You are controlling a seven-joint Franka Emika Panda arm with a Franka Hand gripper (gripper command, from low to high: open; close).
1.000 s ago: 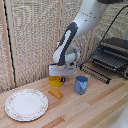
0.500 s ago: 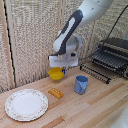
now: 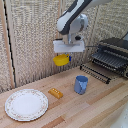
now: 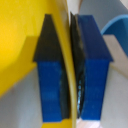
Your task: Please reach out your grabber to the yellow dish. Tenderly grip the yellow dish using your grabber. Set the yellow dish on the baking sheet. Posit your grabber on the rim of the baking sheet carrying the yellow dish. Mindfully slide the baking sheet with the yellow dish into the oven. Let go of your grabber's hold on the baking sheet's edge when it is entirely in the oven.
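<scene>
Your hand (image 4: 70, 70) was clamped on the rim of the yellow dish (image 3: 61, 60), one blue pad inside the wall and one outside, and the dish hung tilted in the air above the desk (image 3: 100, 107), well left of the baking sheet (image 3: 96, 71) jutting from the oven (image 3: 114, 55) at the exterior view's right. The pinch was thin. A quick swing could twist the dish loose, and it might fall toward the blue cup (image 3: 81, 84) below.
</scene>
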